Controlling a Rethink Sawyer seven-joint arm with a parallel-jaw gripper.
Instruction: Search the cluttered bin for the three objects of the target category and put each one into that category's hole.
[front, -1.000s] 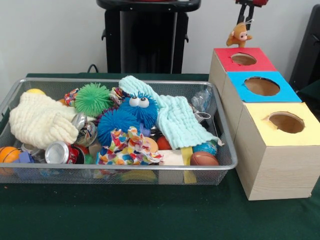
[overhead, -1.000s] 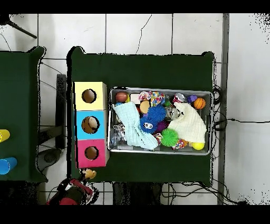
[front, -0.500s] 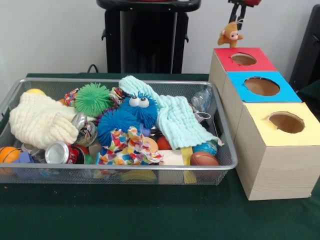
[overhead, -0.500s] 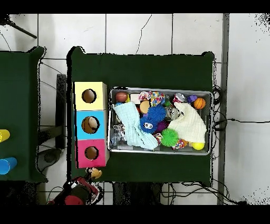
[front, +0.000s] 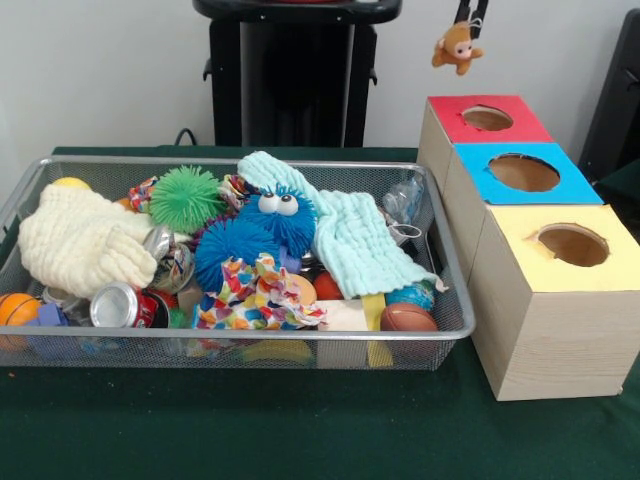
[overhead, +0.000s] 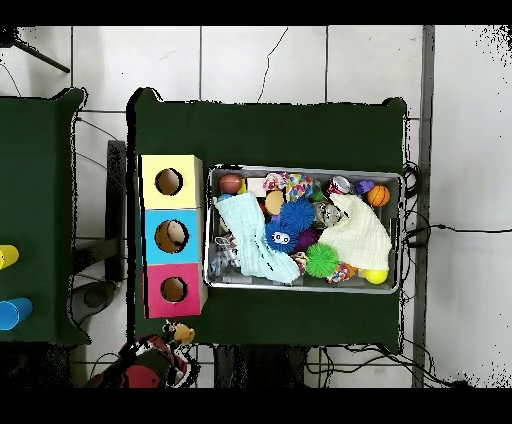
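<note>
My gripper (front: 468, 20) hangs at the top edge of the front view, shut on a small brown monkey (front: 455, 47) that dangles in the air. The monkey is up and to the left of the red-surrounded hole (front: 487, 118), beyond the box's far corner. In the overhead view the monkey (overhead: 180, 331) sits just below the red hole (overhead: 174, 290), at my gripper (overhead: 170, 340). The silver wire-mesh bin (front: 250, 161) is full of clutter; it also shows in the overhead view (overhead: 305, 169). No tiger or duck shows.
The blue-surrounded hole (front: 524, 172) and yellow-surrounded hole (front: 572, 244) follow in the same row of wooden boxes. In the bin lie a fuzzy blue ball with googly eyes (front: 275, 215), a green spiky ball (front: 185, 198), a cream cloth (front: 80, 240), a mint cloth (front: 350, 235) and cans.
My gripper has carried the monkey up and to the left in the front view. Nothing in the bin has moved.
</note>
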